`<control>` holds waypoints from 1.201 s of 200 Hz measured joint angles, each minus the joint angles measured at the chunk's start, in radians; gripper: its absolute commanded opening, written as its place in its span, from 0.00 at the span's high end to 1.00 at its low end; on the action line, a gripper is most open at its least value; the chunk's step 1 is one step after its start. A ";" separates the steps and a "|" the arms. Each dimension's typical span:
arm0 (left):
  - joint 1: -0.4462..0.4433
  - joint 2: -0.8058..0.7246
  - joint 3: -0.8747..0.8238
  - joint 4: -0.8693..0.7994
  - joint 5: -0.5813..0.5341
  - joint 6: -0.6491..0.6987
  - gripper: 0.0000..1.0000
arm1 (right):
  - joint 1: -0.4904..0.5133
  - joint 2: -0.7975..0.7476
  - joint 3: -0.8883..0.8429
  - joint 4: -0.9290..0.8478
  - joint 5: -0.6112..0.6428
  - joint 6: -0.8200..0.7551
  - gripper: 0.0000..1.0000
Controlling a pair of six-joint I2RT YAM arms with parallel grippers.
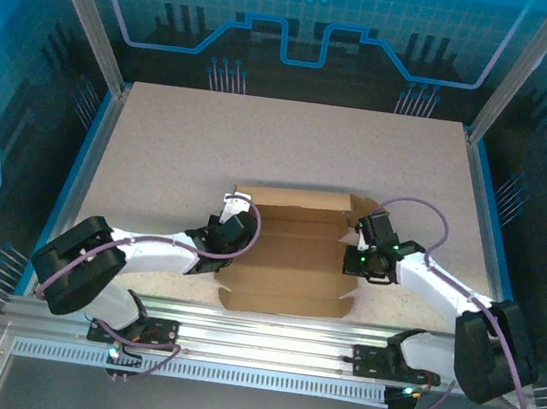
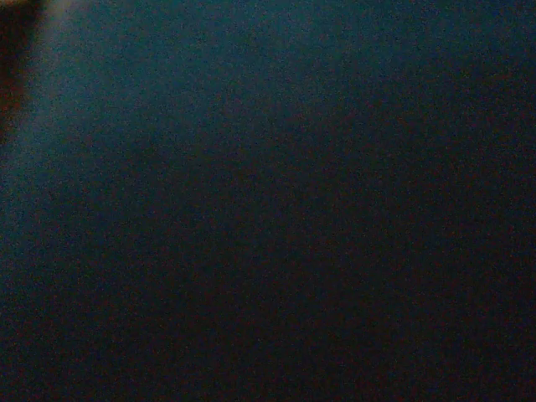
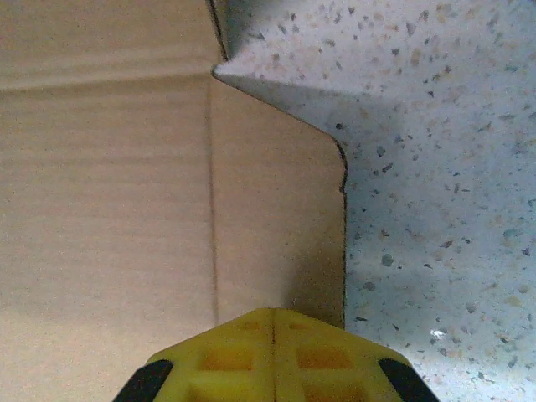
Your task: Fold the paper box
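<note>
cardboard of the paper box [image 1: 292, 257] lies low-centre in the top frame on the desk [image 1: 291, 146], long axis left to right between both arms, right fingers [image 3: 260, 343] pressed together at its right flap, left fingers [image 1: 235, 225] at its left end, spread or not i cannot tell.

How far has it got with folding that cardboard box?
Not very far, it seems. Done: the paper box lies spread on the table, its far panel apparently raised. In hand: the left pincer is at the box's left edge; the right pincer, shut, is over a right-side flap. Left: the near panels lie flat and the box is open on top.
</note>
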 measured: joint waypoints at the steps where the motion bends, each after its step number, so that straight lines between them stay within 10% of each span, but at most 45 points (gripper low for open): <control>1: 0.000 0.000 0.000 0.000 0.000 -0.001 0.81 | 0.000 0.002 0.000 0.000 0.000 0.001 0.93; 137: 0.000 -0.061 -0.016 -0.079 -0.020 -0.042 0.81 | 0.057 0.206 0.141 -0.031 0.085 -0.008 0.98; 240: 0.000 -0.068 -0.016 -0.097 -0.027 -0.064 0.80 | -0.004 -0.006 0.501 -0.252 0.008 -0.228 0.48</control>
